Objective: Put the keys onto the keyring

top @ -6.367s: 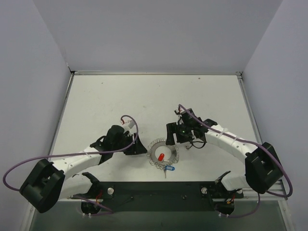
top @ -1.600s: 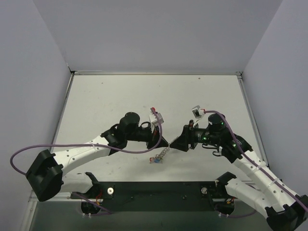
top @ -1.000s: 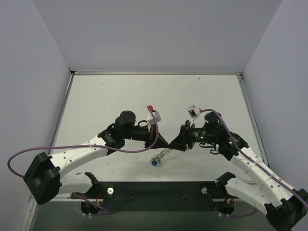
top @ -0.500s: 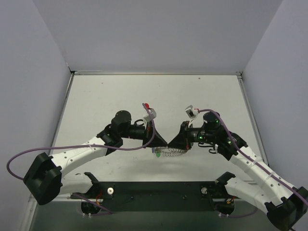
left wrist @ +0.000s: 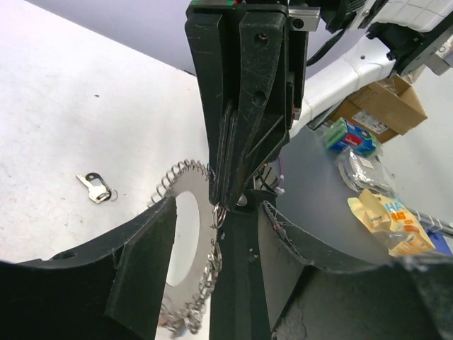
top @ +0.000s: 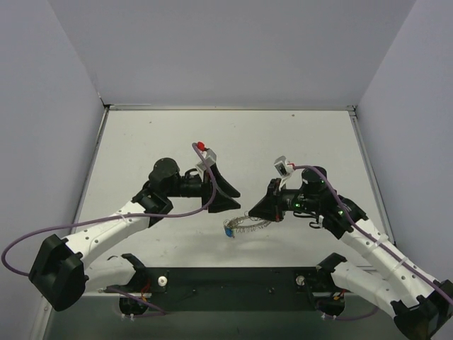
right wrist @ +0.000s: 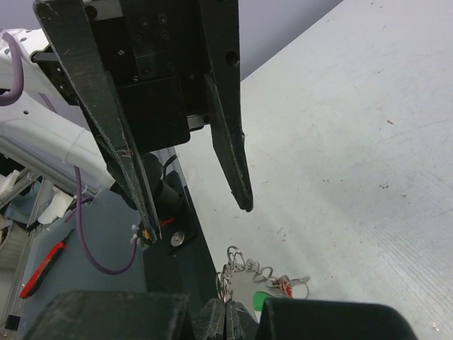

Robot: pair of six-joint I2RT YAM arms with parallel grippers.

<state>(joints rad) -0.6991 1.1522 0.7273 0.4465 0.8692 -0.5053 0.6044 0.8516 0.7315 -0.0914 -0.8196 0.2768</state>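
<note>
The keyring (top: 248, 225), a floppy loop of silvery coiled links, hangs from my right gripper (top: 250, 212), which is shut on its upper edge. The loop sags left toward the table, with the keys bunched at its low end (top: 228, 229). From the right wrist, the ring (right wrist: 244, 273) dangles off the shut fingertips, carrying a green key head (right wrist: 260, 302) and a red one (right wrist: 284, 286). My left gripper (top: 231, 199) stands open just left of the ring, holding nothing. In the left wrist view, the left gripper (left wrist: 216, 216) faces the ring (left wrist: 185, 205).
A small grey metal key (left wrist: 96, 188) on a little ring lies loose on the white table. The dark base plate (top: 233, 283) runs along the near edge. Grey walls close in the back and sides. A cardboard box (left wrist: 386, 106) and packets sit beyond the table.
My left gripper has let go of the keyring, opened and drawn back to the left. The right gripper has shut on the ring, which now hangs lifted off the table and stretches leftward.
</note>
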